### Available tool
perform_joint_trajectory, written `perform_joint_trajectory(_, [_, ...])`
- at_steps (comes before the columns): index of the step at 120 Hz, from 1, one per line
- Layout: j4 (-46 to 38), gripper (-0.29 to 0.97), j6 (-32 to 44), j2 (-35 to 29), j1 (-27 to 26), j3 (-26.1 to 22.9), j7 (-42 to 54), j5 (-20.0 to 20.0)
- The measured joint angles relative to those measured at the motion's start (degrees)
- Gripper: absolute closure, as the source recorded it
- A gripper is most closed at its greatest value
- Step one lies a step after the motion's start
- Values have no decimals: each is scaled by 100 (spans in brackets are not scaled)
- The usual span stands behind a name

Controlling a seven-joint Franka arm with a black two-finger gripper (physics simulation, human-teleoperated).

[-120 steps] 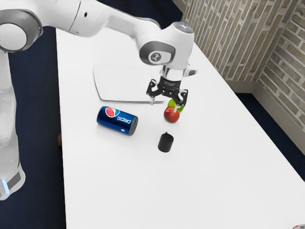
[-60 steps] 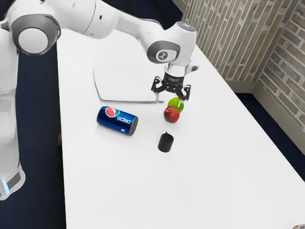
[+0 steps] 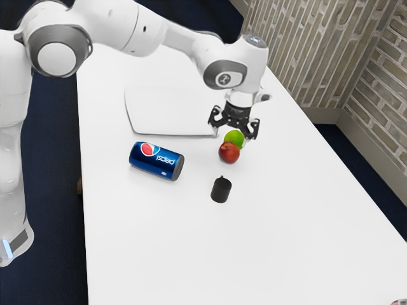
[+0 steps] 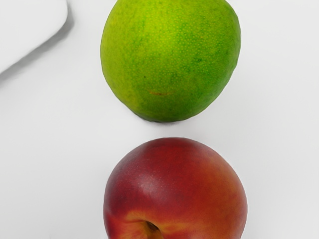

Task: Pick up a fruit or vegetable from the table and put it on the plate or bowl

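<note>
A green lime lies on the white table beside a red peach, which sits just nearer the camera in the exterior view. My gripper hangs open right over the lime, one finger on each side of it and neither touching it. The flat white plate lies on the exterior view's left of the gripper. In the wrist view the lime and the peach lie close together under my hand, with a corner of the plate beside the lime.
A blue Pepsi can lies on its side on the exterior view's left of the peach. A small black cylinder stands in front of the peach. A brick wall runs along the table's far right side.
My hand has shifted from above the peach toward the exterior view's right and farther back, and now hangs lower over the lime. The fruits have not moved.
</note>
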Motion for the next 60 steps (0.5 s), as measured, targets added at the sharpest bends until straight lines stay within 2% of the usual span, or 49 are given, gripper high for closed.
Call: perform_joint_trajectory(60, [29, 0, 78, 379, -11, 152, 280, -307])
